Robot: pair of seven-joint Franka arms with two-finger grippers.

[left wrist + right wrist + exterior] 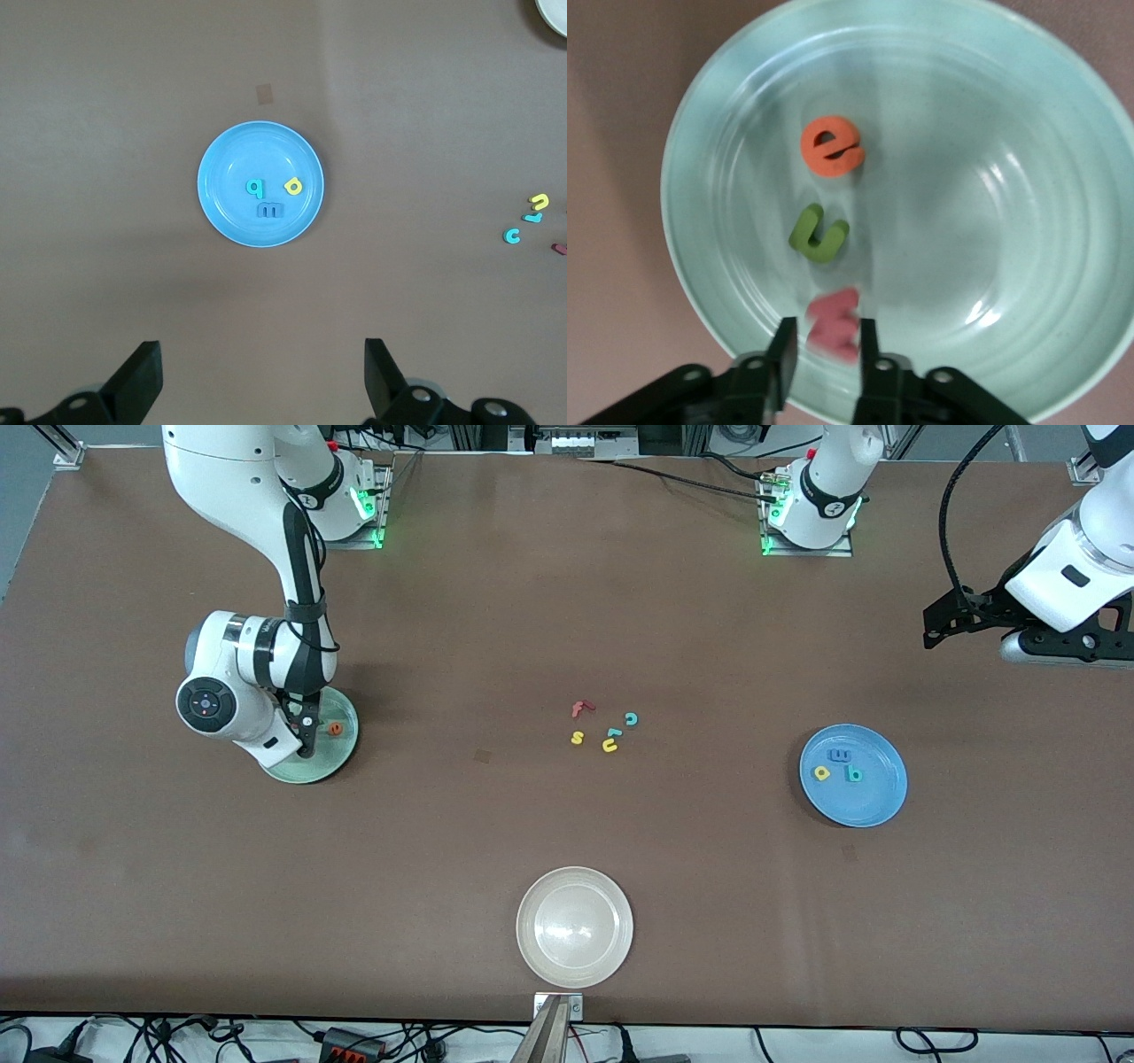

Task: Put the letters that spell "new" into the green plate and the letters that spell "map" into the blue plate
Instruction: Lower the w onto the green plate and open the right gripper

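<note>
The salmon-red w is seen between the slightly parted jaws of the right gripper, low in the green plate beside the green n and orange e, so it is judged to be in release. The left gripper is kept wide open and empty, waiting above the blue plate, where the 3 letters m, a and p are already laid.

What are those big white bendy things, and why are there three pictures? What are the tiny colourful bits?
Those are two robot arms, each ending in a two-finger gripper. The big picture looks down on the table from across it. The other two come from cameras on the arms' wrists. The right gripper is low over the green plate, which holds an orange e and a green n. A salmon-red w is right at the gripper; I cannot tell if it is gripped. The left gripper waits open and empty. The blue plate holds a blue m, a yellow a and a teal p. Spare foam letters lie mid-table, with a white plate nearest the front camera.
</note>
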